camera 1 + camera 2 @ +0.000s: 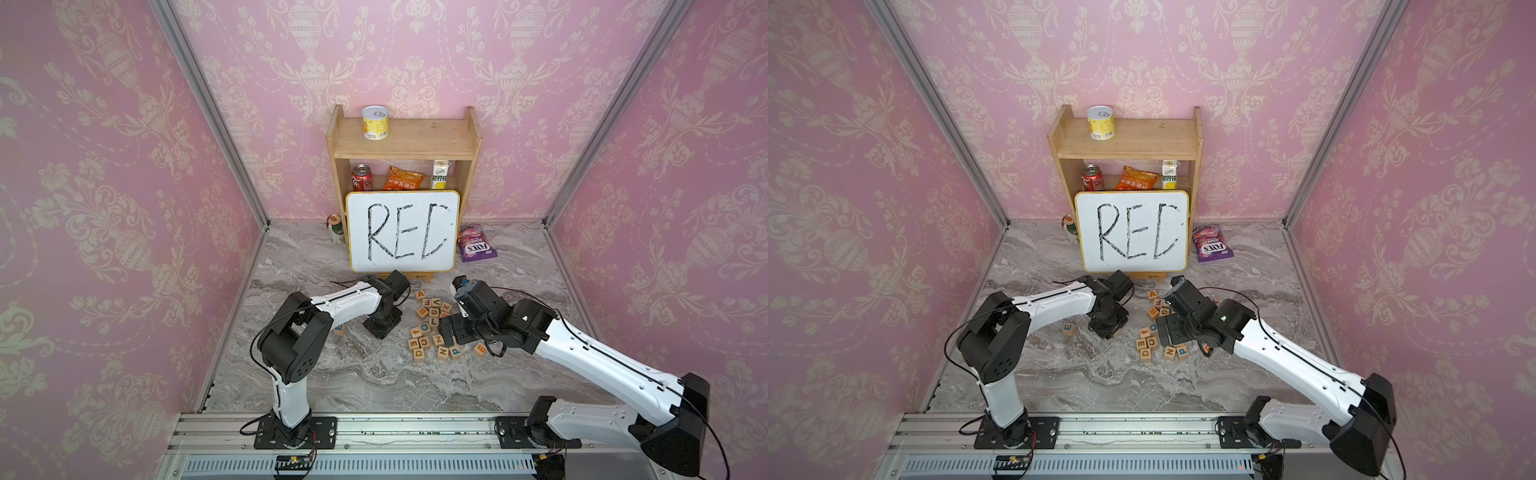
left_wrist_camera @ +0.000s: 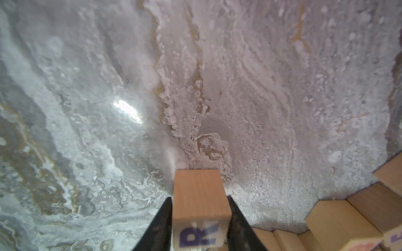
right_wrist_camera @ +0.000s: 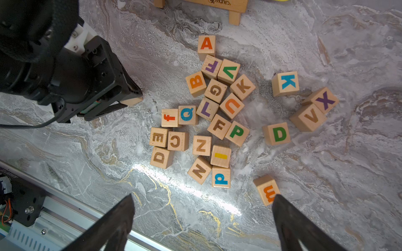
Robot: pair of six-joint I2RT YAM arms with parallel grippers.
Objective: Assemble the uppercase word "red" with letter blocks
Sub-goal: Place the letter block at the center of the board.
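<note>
My left gripper point(image 2: 200, 217) is shut on a pale wooden letter block point(image 2: 199, 191) with a purplish R on the face nearest the camera. It is held low over the marble top. In the right wrist view that gripper point(image 3: 128, 98) sits left of the pile of letter blocks point(image 3: 215, 108). A green D block point(image 3: 277, 133) lies at the pile's edge. A lone block showing an E point(image 1: 1069, 329) rests to the left of the left gripper point(image 1: 382, 326). My right gripper point(image 3: 203, 195) hangs open above the pile with nothing between its fingers. An orange E block point(image 3: 266, 191) lies beside one fingertip.
A white yellow-rimmed board point(image 1: 403, 230) with RED handwritten on it leans at the back on a small wooden stand. Behind it is a wooden shelf point(image 1: 405, 145) with cans and snacks. A purple snack bag point(image 1: 476, 243) lies right of the board and a can point(image 1: 336, 226) left of it.
</note>
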